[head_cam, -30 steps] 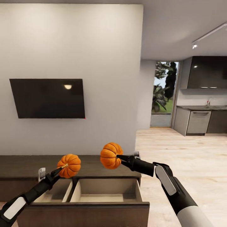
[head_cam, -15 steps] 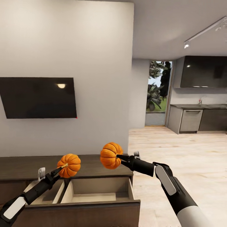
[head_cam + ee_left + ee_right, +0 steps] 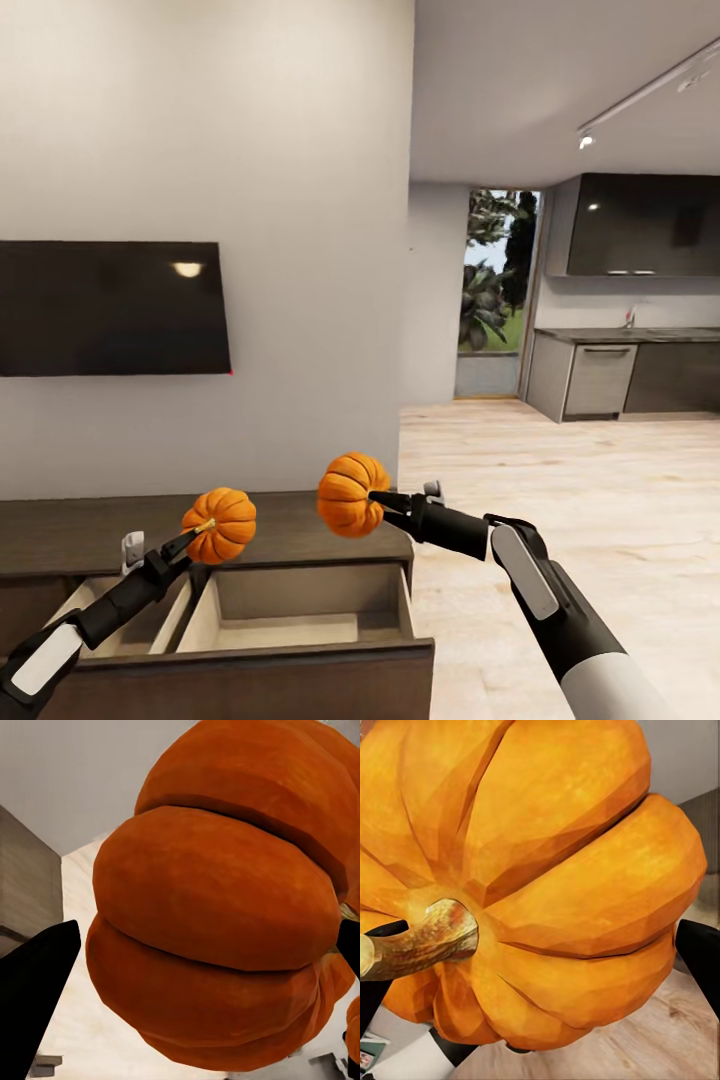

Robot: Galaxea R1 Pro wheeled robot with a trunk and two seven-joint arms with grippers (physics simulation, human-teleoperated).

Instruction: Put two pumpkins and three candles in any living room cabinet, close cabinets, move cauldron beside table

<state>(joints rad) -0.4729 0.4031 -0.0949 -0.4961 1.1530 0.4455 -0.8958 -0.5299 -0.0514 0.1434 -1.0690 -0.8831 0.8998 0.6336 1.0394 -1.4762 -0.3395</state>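
The left gripper (image 3: 190, 541) is clamped on the yellowish stem side of the left pumpkin (image 3: 219, 525), its thin black tips pinching at the pumpkin's near-left edge; in the left wrist view that pumpkin (image 3: 225, 900) bulges large between the two dark fingers (image 3: 34, 997); the right gripper (image 3: 380, 503) is closed on the right pumpkin (image 3: 349, 494), gripping it from the right at its stem; the right wrist view shows the curved stem and orange ribs of this pumpkin (image 3: 555, 892) close up, with dark fingertips (image 3: 701, 952) at either side.

Both pumpkins hang in the air, apart from each other, the left one lower and the right one slightly higher; below them stands the cabinet (image 3: 290, 520), long and dark brown, its flat top running along the far wall; two drawers are pulled out toward the robot, the right drawer (image 3: 300, 615) pale inside and lying beneath the gap between the pumpkins, the left drawer (image 3: 120, 625) partly hidden by the left arm; neither pumpkin touches the cabinet.

Above the cabinet a dark television (image 3: 110, 308) is fixed to the white wall (image 3: 300, 200); to the right, pale wood floor (image 3: 560, 470) leads to a far kitchen (image 3: 630, 370) with dark units.
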